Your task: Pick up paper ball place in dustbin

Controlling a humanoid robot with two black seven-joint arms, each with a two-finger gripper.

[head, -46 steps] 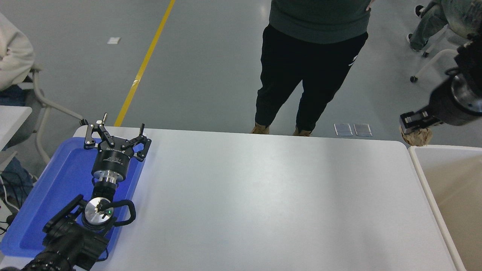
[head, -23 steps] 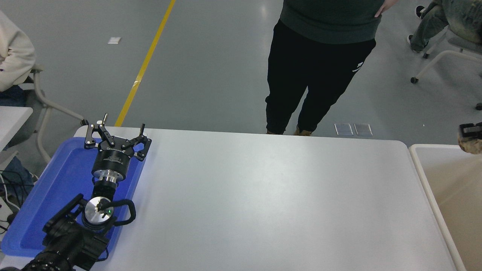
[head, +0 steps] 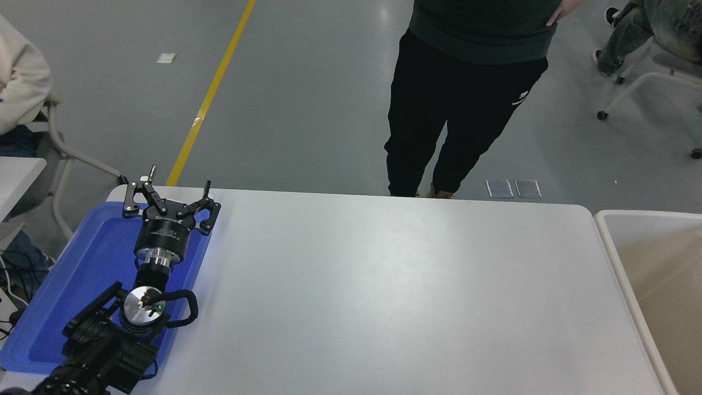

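Note:
The off-white dustbin stands at the table's right end, cut off by the picture's right edge; the part of its beige inside that shows holds nothing. The paper ball is out of view. My right arm and gripper are out of view. My left gripper is parked at the lower left over the blue tray, open and empty.
A shallow blue tray lies at the table's left end under my left arm. A person in dark trousers stands at the far side of the white table. Seated people and chairs are at the far left and top right.
My right gripper, shut on the paper ball, moved right past the dustbin's far corner and left the picture with it. The standing person shifted slightly. The left arm has not moved.

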